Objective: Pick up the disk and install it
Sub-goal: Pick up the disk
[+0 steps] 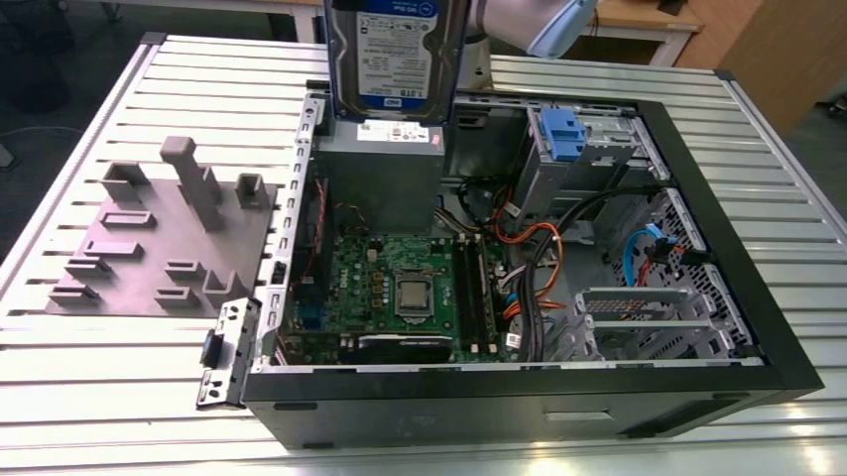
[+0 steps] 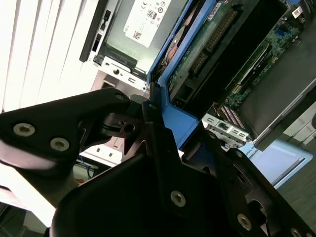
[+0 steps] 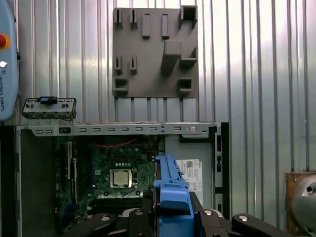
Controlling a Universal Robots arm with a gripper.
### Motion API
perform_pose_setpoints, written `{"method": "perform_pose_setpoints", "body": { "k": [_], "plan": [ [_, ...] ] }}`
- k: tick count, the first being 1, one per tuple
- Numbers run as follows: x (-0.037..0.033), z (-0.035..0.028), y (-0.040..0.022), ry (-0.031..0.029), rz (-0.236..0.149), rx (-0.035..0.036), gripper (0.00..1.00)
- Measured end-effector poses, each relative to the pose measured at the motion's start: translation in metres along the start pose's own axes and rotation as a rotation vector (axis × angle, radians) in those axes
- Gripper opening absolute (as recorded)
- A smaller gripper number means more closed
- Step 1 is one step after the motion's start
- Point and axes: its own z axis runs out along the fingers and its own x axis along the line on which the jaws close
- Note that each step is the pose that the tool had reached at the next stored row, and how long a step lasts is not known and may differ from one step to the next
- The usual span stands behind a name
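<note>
The disk [image 1: 393, 59], silver with a white-and-blue label and a blue carrier frame, hangs upright over the open computer case [image 1: 721, 208], above the grey power-supply box [image 1: 384, 169]. My gripper [image 3: 173, 217] is shut on the disk, its black fingers [image 3: 205, 217] clamping the blue carrier [image 3: 173, 190] from both sides. In the second wrist view the gripper [image 2: 160, 113] grips the carrier's blue edge [image 2: 180, 121]. The drive bay with a blue latch [image 1: 562, 134] sits at the case's far corner, toward the exterior view's right of the disk.
A green motherboard [image 1: 397, 288] and orange and black cables [image 1: 543, 258] lie inside the case. A grey fixture plate [image 1: 159, 238] with upright pegs rests on the slatted table at the exterior view's left. A loose metal bracket [image 3: 49, 107] lies by the case rim.
</note>
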Motion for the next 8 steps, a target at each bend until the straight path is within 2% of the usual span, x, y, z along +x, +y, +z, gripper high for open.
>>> {"method": "perform_pose_setpoints", "body": {
  "k": [6,8],
  "plan": [
    [0.0137,0.0051,-0.0025,-0.0001,0.000,0.0000,0.36],
    [0.0158,0.0068,-0.0072,-0.0001,0.000,0.0001,0.36]
  ]
}}
